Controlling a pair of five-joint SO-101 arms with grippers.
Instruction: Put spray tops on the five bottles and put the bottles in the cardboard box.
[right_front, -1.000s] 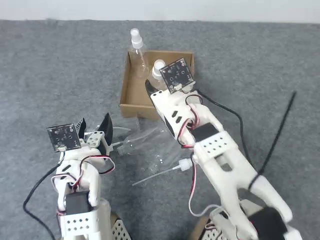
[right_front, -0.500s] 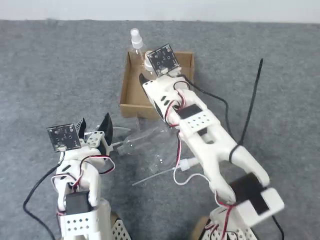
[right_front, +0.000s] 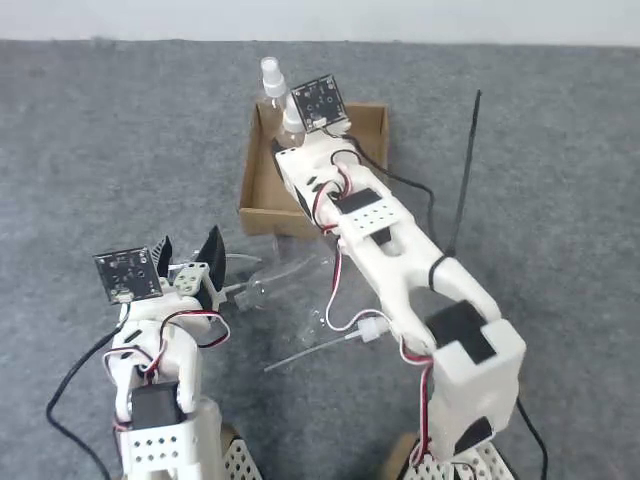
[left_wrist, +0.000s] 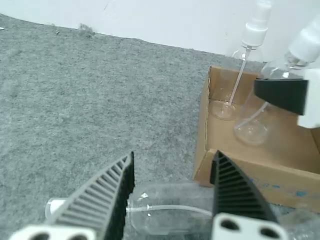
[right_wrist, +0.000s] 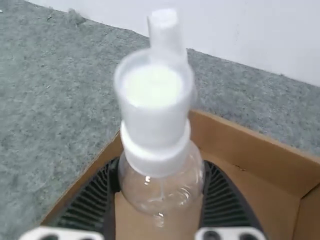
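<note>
The cardboard box (right_front: 258, 190) sits at the table's far middle. One clear bottle with a white spray top (right_front: 272, 82) stands in its far left corner (left_wrist: 239, 75). My right gripper (right_front: 288, 150) is over the box, shut on a second capped bottle (right_wrist: 159, 172) just below its white spray top (right_wrist: 155, 95). That bottle (left_wrist: 262, 110) hangs upright, low inside the box beside the first; I cannot tell whether it touches the floor. My left gripper (right_front: 188, 255) stands open near the front left, over a capped bottle (left_wrist: 167, 214) lying on the carpet.
Clear bottles (right_front: 290, 278) lie on the grey carpet between the arms, in front of the box. A loose spray top (right_front: 372, 330) with its long tube lies beside the middle of the right arm. A black cable (right_front: 462, 170) rises to the right of the box.
The right arm has stretched farther, carrying its bottle toward the box's far left corner, next to the standing bottle. The left arm has stayed still.
</note>
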